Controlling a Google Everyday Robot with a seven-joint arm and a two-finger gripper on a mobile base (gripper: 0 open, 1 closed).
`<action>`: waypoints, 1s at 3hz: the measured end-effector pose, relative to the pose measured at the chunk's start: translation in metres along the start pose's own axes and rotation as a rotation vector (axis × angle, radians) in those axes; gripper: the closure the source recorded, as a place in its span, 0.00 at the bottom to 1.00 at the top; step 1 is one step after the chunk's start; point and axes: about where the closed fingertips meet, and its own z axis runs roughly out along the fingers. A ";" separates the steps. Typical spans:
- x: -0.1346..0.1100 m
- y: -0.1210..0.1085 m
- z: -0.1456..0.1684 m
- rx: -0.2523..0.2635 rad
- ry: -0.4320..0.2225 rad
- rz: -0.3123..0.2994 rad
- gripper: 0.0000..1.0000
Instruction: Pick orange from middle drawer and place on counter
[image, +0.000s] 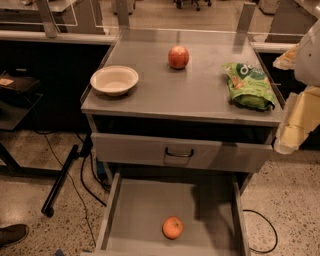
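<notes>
The orange (172, 227) lies on the floor of the open middle drawer (145, 210), near its front and about midway between its sides. The counter (195, 92) is the grey steel top of the cabinet above it. My gripper (291, 127) hangs at the right edge of the view, beside the counter's front right corner, well above and to the right of the orange. It holds nothing that I can see.
On the counter stand a white bowl (114, 79) at the left, a red apple-like fruit (178, 56) at the back middle and a green snack bag (248, 85) at the right. The upper drawer (180, 152), with a dark bar handle, is slightly pulled out. Cables lie on the floor.
</notes>
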 end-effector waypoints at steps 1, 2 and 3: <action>0.000 0.000 0.000 0.000 0.000 0.000 0.00; 0.004 0.009 0.013 -0.006 0.013 -0.011 0.00; 0.019 0.031 0.044 -0.053 0.022 -0.023 0.00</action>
